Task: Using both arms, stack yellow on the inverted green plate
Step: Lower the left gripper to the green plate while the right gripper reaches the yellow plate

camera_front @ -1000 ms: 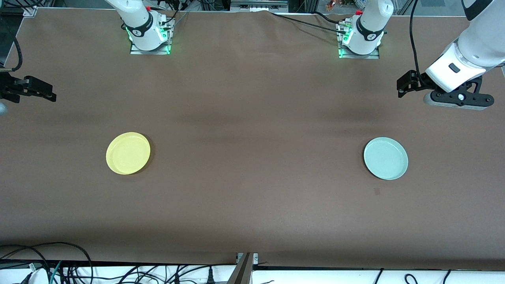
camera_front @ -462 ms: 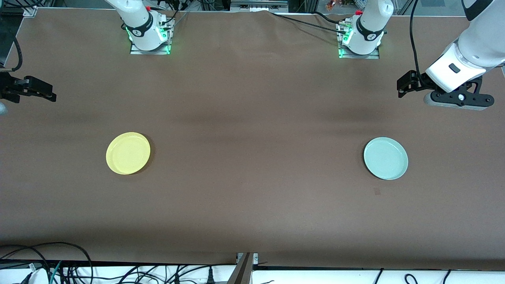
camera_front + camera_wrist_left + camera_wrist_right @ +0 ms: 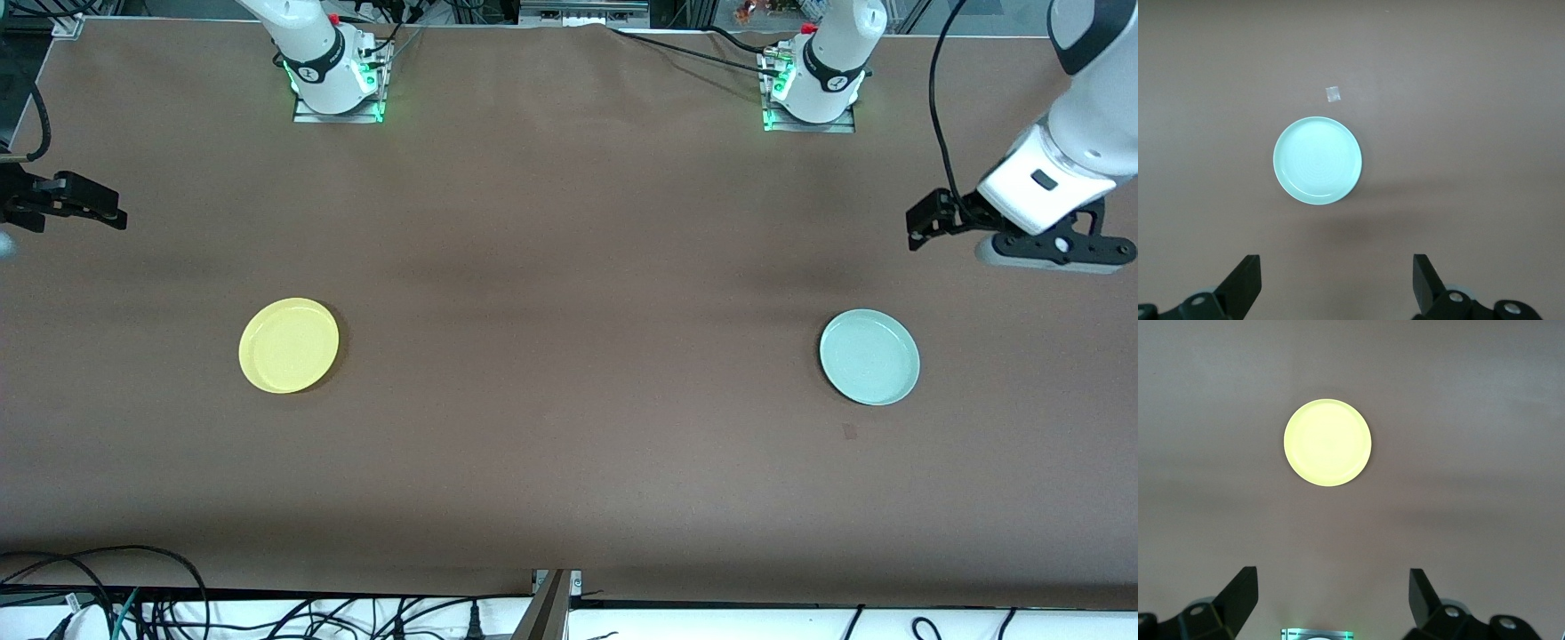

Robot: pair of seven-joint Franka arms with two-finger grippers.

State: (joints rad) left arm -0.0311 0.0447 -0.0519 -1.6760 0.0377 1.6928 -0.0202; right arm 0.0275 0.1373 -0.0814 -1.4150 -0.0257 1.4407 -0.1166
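Wrist views: both tools wide, empty.

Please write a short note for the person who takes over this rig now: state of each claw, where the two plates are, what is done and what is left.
Left claw: open, empty, up in the air over bare table at the left arm's end, not yet over the green plate.
Right claw: open, empty, at the table edge at the right arm's end.
Green plate: on the table toward the left arm's end, rim up, not inverted.
Yellow plate: on the table toward the right arm's end, rim up, well apart from the green one.
Done: nothing yet.
Left: invert the green plate, then set the yellow plate on it.
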